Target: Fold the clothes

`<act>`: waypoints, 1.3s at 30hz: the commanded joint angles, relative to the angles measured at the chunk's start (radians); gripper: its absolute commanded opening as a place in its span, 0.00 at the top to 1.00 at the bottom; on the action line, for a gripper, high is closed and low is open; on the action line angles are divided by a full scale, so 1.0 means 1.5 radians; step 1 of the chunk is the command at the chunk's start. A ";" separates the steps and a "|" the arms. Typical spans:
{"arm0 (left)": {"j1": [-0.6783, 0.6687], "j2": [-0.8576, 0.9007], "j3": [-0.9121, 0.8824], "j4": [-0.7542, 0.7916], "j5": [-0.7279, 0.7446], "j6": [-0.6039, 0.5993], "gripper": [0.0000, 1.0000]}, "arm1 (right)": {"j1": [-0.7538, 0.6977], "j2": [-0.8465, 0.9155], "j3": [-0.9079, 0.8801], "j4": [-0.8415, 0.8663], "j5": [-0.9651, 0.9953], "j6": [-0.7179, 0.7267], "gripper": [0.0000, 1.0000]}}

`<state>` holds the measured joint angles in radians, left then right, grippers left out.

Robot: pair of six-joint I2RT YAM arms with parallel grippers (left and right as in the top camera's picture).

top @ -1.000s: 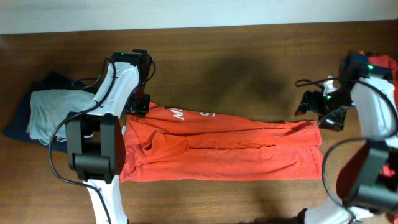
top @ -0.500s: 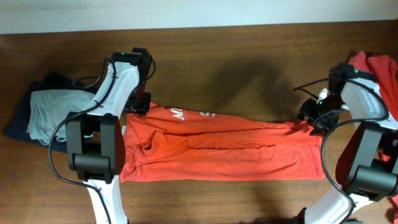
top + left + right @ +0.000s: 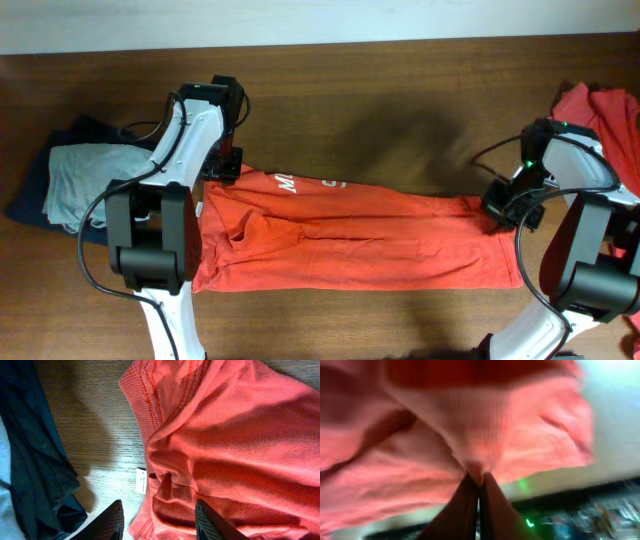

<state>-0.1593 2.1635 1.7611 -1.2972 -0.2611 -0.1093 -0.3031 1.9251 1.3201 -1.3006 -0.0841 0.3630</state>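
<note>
The overhead view shows a dark brown wooden table [image 3: 400, 110] with a pale wall [image 3: 300, 20] as a strip along the top of the frame. An orange-red T-shirt [image 3: 380, 245] lies flat across the middle, folded into a long band running left to right, creased along its centre, with a white print [image 3: 300, 184] peeping out at its upper left edge. The left gripper [image 3: 222, 168] sits at the band's upper left corner and the right gripper [image 3: 498, 212] at its upper right corner. A navy garment [image 3: 30, 200] with a grey garment [image 3: 75, 180] on top rests at the left of the frame; a second orange-red shirt [image 3: 605, 110] lies crumpled at the right edge.

In the left wrist view, light wood grain fills the upper left. The shirt's ribbed collar [image 3: 137, 395] curls at the top, with a small white label [image 3: 141, 481] below it. The dark fingers [image 3: 114, 522] stand partly apart at the bottom, a rumpled fold of shirt between them (the left finger looks clear of the cloth), so nothing is clamped.

The right wrist view is badly blurred. Its fingers [image 3: 470, 510] meet tip to tip at the bottom centre, pinched closed on a ridge of the orange-red cloth, which fills most of the frame.
</note>
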 commanded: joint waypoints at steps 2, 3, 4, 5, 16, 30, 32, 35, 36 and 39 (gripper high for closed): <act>0.008 -0.020 0.010 0.002 0.005 0.014 0.54 | 0.003 -0.064 0.014 -0.065 0.155 0.005 0.96; 0.008 -0.020 0.010 0.004 0.005 0.014 0.54 | 0.003 -0.067 0.014 -0.071 0.156 -0.003 0.96; 0.008 -0.020 0.010 0.004 0.005 0.014 0.54 | 0.003 -0.068 0.013 -0.076 0.152 -0.017 0.96; 0.008 -0.020 0.010 0.005 0.005 0.014 0.53 | 0.004 -0.068 0.013 -0.078 0.148 -0.023 0.95; 0.008 -0.020 0.010 0.004 0.005 0.019 0.49 | 0.005 -0.068 0.008 -0.052 0.092 -0.055 0.50; 0.009 -0.020 0.010 0.005 0.060 0.039 0.44 | -0.100 -0.063 0.008 0.131 0.035 -0.136 0.31; 0.009 -0.020 0.010 0.005 0.060 0.039 0.43 | -0.124 -0.058 0.008 0.137 0.011 -0.158 0.30; 0.011 -0.020 0.010 0.005 0.060 0.039 0.39 | -0.151 -0.047 0.008 0.137 -0.016 -0.165 0.30; 0.011 -0.020 0.010 0.004 0.060 0.039 0.38 | -0.153 -0.044 0.008 0.137 -0.045 -0.172 0.30; 0.011 -0.020 0.010 0.004 0.060 0.039 0.37 | -0.147 -0.035 0.007 0.142 -0.082 -0.187 0.30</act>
<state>-0.1516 2.1635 1.7611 -1.2926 -0.1829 -0.0643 -0.5358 1.8473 1.3201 -1.0939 -0.1093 0.1261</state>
